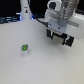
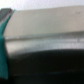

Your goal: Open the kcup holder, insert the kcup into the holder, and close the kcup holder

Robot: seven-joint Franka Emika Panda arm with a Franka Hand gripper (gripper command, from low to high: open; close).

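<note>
The kcup (image 1: 24,48) sits on the desk (image 1: 20,65), well toward the exterior view's left of our end effector (image 1: 58,37), whose fingers look apart, empty.

Open table (image 1: 20,65) around kcup (image 1: 24,48) — bottle (image 1: 25,10) well behind.

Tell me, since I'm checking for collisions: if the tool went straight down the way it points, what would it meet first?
Probably the bare white table; the tool points down at it, well clear of the tiny green-topped pod. Depth is unclear.
</note>
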